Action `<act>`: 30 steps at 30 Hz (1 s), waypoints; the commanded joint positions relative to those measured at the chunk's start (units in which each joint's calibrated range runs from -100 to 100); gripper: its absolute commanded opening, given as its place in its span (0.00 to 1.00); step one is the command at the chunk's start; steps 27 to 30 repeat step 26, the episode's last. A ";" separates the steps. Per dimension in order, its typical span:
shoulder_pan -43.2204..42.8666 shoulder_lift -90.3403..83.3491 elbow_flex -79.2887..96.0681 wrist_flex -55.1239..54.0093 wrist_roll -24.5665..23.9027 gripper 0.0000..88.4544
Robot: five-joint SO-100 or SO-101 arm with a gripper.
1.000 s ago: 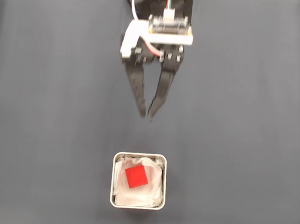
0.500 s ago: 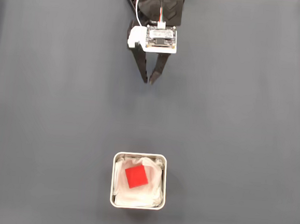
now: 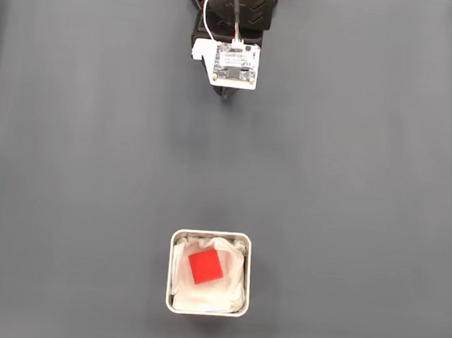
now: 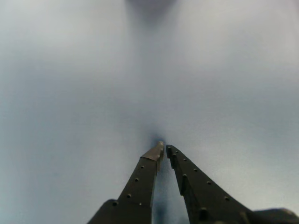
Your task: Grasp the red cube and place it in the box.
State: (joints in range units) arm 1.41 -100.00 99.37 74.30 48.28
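Fixed view, L to R: dark grey mat (image 3: 70, 164) covers the table, faint vertical creases near the left and right edges, thin white strip along the top edge. Centre column has everything. At top centre the black arm (image 3: 237, 5) is folded up w/ a white circuit board (image 3: 236, 64) facing the camera, red/white/black wires running into it. Only a small dark tip of the gripper (image 3: 229, 95) pokes out below the board; fingers are hidden under it here.

Bottom centre: the box (image 3: 212, 238), square w/ rounded corners, pale grey-white rim, crumpled white lining (image 3: 228, 290) inside. The red cube (image 3: 205, 267) lies in the box on the lining, slightly rotated vs the box walls, sitting a bit toward the upper-left part of the interior. Cube and box are well apart from the arm, wide stretch of bare mat between.

Wrist view: gripper (image 4: 163, 149) enters from the bottom edge, two black fingers w/ rows of small holes. Left fingertip (image 4: 154, 152) is lighter, wedge-shaped. Tips nearly touch, only a thin gap between them, nothing held, so jaws are closed and empty. Rest is blurred pale grey surface (image 4: 70, 93), dark smudge at top centre, too soft to ID.
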 commanded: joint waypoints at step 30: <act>-0.56 0.09 0.45 1.52 0.49 0.00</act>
